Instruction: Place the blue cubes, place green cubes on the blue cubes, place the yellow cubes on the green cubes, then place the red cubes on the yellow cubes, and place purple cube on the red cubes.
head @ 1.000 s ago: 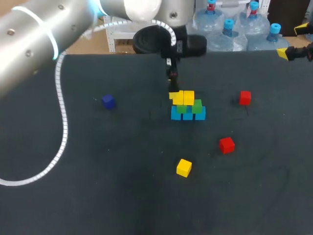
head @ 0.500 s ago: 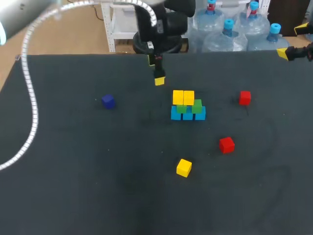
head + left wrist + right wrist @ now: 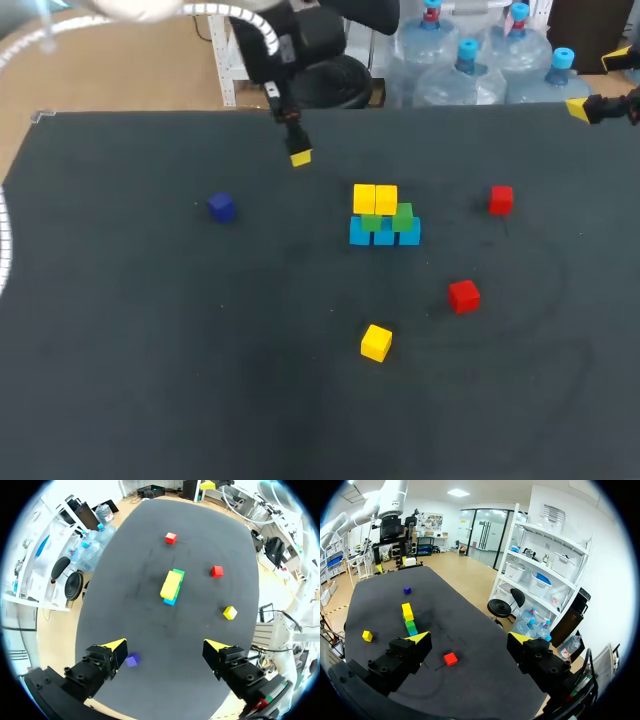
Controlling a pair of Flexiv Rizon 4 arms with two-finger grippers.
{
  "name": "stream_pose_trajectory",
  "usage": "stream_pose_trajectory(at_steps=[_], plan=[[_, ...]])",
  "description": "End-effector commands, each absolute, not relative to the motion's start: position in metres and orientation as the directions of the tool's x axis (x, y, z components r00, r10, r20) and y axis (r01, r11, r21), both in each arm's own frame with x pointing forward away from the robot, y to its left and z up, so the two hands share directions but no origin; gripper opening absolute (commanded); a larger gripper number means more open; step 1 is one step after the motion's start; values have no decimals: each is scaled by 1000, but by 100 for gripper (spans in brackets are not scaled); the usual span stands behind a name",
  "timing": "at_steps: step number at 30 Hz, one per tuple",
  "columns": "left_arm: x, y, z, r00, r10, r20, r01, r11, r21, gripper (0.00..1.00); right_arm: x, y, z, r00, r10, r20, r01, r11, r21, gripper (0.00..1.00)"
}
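The table (image 3: 150,350) is showing plain dark grey. In the stack, the blue cubes (image 3: 385,237) are showing bright blue, the green cubes (image 3: 388,220) mid green and the yellow cubes (image 3: 375,198) warm yellow. The loose yellow cube (image 3: 376,342) is matching them. The near red cube (image 3: 463,296) and far red cube (image 3: 501,199) are showing plain red, the purple cube (image 3: 221,207) deep blue-violet. The left gripper (image 3: 166,645) and right gripper (image 3: 469,638) are showing black bodies with yellow tips.
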State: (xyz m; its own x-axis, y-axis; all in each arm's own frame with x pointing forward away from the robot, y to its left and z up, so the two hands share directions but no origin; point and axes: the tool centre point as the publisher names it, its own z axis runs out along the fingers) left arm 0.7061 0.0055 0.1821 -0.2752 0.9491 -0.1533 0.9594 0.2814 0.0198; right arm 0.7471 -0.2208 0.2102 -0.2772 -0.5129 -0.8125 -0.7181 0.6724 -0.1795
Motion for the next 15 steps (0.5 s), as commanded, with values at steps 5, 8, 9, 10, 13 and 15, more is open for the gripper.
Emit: stream_pose_trajectory(at_steps=[5, 8, 9, 10, 13, 15], plan=[[695, 35, 181, -291, 917, -272, 948, 314, 47, 100, 747, -221, 210, -277, -513, -812, -718, 673, -180, 100], [688, 43, 179, -295, 914, -280, 949, 315, 28, 100, 747, -221, 210, -277, -513, -812, -718, 673, -180, 100], [685, 45, 178, -292, 915, -280, 950, 311, 25, 100, 747, -221, 210, -277, -513, -812, -718, 673, -180, 100], [683, 47, 177, -290, 915, -280, 951, 309, 25, 100, 747, -221, 210, -277, -513, -812, -718, 673, -180, 100], [678, 55, 177, -291, 909, -300, 949, 315, 32, 100, 747, -221, 210, -277, -513, -812, -718, 673, -180, 100], [676, 61, 178, -293, 900, -322, 945, 323, 45, 100, 747, -221, 210, -277, -513, -812, -718, 673, -180, 100]])
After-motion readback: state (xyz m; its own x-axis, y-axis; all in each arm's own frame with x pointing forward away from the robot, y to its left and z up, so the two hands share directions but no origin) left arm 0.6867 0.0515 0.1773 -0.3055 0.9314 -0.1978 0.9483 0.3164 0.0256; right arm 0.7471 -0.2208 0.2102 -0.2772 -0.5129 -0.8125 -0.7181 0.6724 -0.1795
